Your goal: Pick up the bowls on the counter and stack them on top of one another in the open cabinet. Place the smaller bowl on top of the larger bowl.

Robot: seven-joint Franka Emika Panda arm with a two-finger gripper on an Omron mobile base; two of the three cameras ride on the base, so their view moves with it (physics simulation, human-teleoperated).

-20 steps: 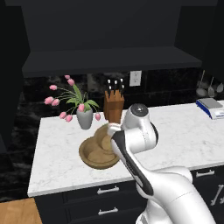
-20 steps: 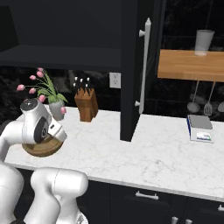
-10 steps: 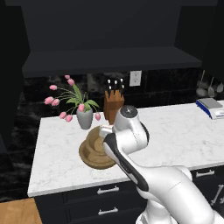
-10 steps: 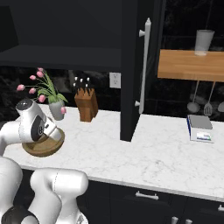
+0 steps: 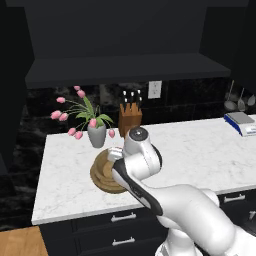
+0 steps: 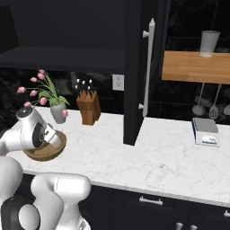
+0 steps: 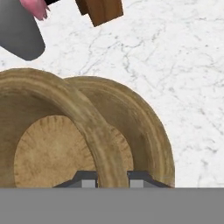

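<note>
Left base view: you are looking at the larger bowl [image 5: 102, 176] sitting on the counter [image 5: 200, 150] just in front of the grey vase [image 5: 97, 135], with the smaller bowl [image 5: 105, 162] held just above it; the arm is covering their right side.

Right base view: the larger wooden bowl is resting at the counter's left end, the smaller one held over it, partly behind the arm; the open cabinet [image 6: 63, 58] is hanging above.

Hand view: your tool [image 7: 112, 177] is straddling the smaller bowl's rim [image 7: 94, 131], one fingertip on each side, jaws pinching it.
</note>
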